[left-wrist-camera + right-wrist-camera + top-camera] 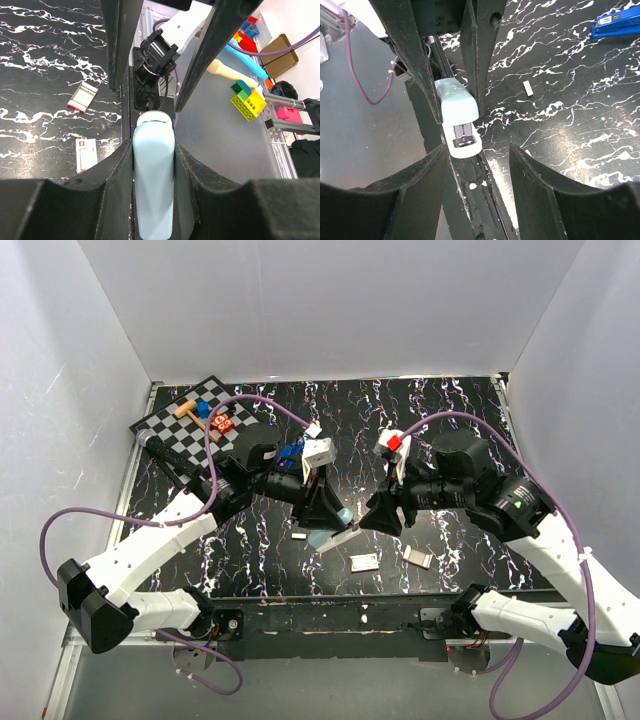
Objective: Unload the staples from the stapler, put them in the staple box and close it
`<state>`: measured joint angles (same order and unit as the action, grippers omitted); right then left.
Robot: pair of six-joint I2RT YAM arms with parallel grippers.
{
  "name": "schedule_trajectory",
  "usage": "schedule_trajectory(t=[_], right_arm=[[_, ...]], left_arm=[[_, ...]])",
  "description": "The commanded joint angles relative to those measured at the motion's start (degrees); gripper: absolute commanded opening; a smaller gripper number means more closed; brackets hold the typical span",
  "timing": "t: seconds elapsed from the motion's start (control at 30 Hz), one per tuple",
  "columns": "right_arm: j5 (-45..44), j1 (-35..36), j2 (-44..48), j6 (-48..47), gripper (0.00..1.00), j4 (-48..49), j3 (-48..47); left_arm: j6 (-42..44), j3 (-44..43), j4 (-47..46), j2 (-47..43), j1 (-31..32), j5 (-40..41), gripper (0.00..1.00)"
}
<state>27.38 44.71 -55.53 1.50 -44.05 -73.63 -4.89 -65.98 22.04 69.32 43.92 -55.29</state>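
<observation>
so right now my left gripper (153, 167) is clamped tight on the pale light-blue stapler (456, 102), holding it out toward the other arm; my guess is that's to offer its open end for a pull; my right gripper (479, 156) has its fingers spread wide either side of that end, gripping nothing as far as I can see; thing is, a second stapler (615, 26), the dark blue one, lies flat on the black marbled table (580, 115), well apart from both grippers; a short whitish bar of staples (528, 88) lies loose on the table nearer the grippers, so some look to be out already; can't tell if more are inside
</observation>
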Motion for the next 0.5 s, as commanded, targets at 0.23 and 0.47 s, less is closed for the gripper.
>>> schedule_trajectory(t=[0.23, 0.47], right_arm=[[1.54, 3.81, -2.21, 0.0, 0.59, 3.18, -1.78], [2.95, 5.04, -3.44, 0.52, 0.58, 4.68, -1.61]], left_arm=[[-0.12, 1.38, -2.79, -3.49, -0.42, -2.46, 0.0], [-0.3, 1.9, -3.32, -4.28, -0.33, -2.46, 0.0]])
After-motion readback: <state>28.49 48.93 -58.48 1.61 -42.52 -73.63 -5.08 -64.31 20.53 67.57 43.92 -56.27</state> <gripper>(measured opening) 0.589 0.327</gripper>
